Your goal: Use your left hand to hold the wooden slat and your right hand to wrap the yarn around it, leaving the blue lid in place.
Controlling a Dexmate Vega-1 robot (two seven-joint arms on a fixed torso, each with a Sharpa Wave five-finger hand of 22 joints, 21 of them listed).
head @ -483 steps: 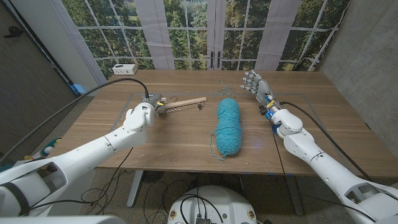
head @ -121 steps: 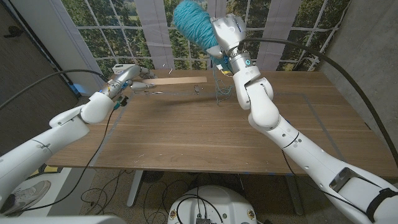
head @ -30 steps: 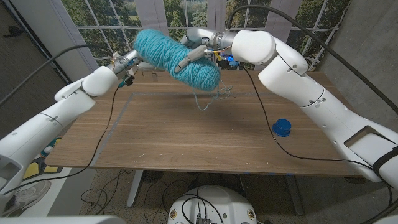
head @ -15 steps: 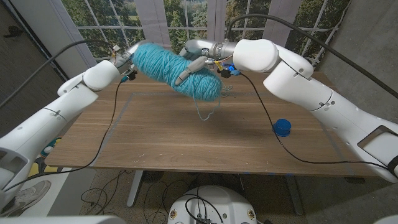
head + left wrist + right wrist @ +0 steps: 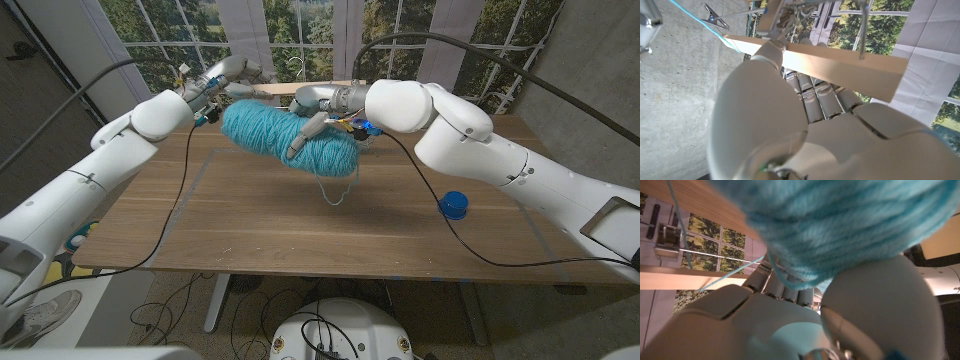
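Yarn [image 5: 285,140], a teal skein, was gripped in the right hand [image 5: 312,112] above the table [image 5: 300,220], its long axis running ten to four o'clock. At eleven o'clock, the wooden slat [image 5: 830,62] was clasped lengthwise by the left hand [image 5: 225,75]. Open tabletop was seen toward six; the blue lid [image 5: 454,205] sat at four o'clock.

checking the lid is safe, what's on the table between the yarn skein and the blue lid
In the head view, only bare wood and the right arm's thin black cable lie between the yarn skein, held up by the right hand, and the blue lid.
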